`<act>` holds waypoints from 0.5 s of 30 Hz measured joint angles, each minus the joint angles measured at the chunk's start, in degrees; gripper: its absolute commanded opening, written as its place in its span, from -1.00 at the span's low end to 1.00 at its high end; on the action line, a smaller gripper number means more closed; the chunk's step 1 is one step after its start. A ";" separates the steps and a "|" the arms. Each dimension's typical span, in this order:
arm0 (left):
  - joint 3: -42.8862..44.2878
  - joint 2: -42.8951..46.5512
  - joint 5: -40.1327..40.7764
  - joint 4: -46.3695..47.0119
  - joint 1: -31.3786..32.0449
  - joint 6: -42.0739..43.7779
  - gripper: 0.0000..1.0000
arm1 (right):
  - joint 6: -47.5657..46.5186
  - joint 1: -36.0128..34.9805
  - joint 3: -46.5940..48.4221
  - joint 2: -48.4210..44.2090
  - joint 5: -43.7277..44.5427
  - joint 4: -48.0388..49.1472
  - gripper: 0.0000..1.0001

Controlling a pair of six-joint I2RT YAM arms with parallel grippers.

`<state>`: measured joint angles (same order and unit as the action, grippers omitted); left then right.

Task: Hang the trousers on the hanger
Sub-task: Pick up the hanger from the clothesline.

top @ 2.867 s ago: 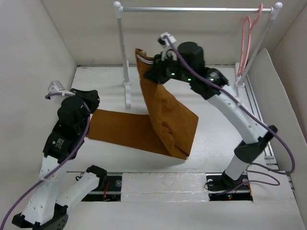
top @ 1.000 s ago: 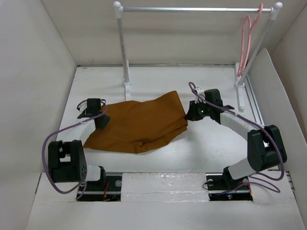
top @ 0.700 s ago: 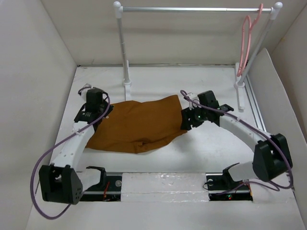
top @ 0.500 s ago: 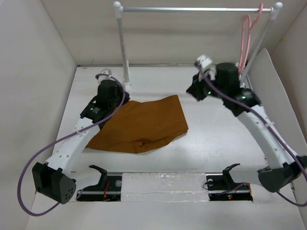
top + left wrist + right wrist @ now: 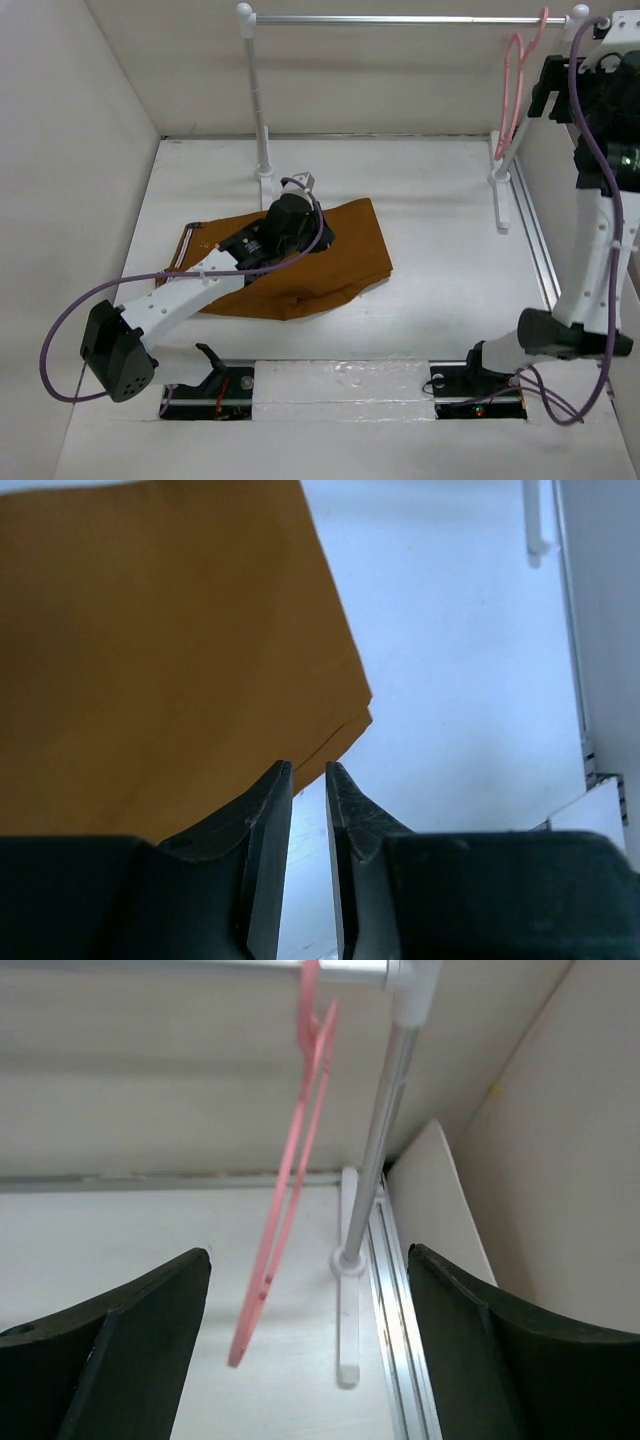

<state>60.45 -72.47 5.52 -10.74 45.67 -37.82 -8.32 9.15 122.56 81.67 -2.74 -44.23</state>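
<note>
The rust-brown trousers lie folded flat on the table; their right edge fills the left of the left wrist view. My left gripper hovers low over them, pointing right, jaws a narrow slit apart with nothing between them. The pink hanger hangs by its hook from the right end of the silver rail. My right gripper is raised high just right of it, wide open and empty, with the hanger hanging a little ahead, left of centre.
The rail's white posts stand at the back left and back right, the right one close ahead of my right gripper. A metal track runs along the right wall. White walls enclose the table.
My right arm has moved to the far right beside the hanger, and its jaws have opened wide. My left arm has swung right over the trousers, which now lie flat.
</note>
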 measured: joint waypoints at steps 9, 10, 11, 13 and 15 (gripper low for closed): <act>-5.40 1.44 -2.10 -0.17 -0.04 -0.66 -0.55 | 0.17 3.58 -6.14 11.89 -5.49 -1.60 0.05; -5.46 1.62 -2.12 -0.15 -0.02 -0.76 -0.53 | 0.26 3.61 -7.34 11.63 -5.70 -1.57 0.04; -5.46 1.75 -2.14 -0.17 -0.02 -0.90 -0.46 | 0.42 3.67 -8.31 11.30 -5.81 -1.55 0.04; -5.46 1.95 -2.23 -0.07 -0.02 -1.09 -0.45 | 0.55 3.85 -10.08 10.51 -5.95 -0.96 0.04; -5.46 1.99 -2.29 -0.02 -0.02 -1.27 -0.45 | 0.59 4.07 -10.99 9.90 -6.40 -0.61 -0.15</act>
<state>54.98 -70.48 3.22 -10.76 45.65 -39.09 -7.73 13.21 111.57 91.57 -9.15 -44.84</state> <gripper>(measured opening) 0.273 0.497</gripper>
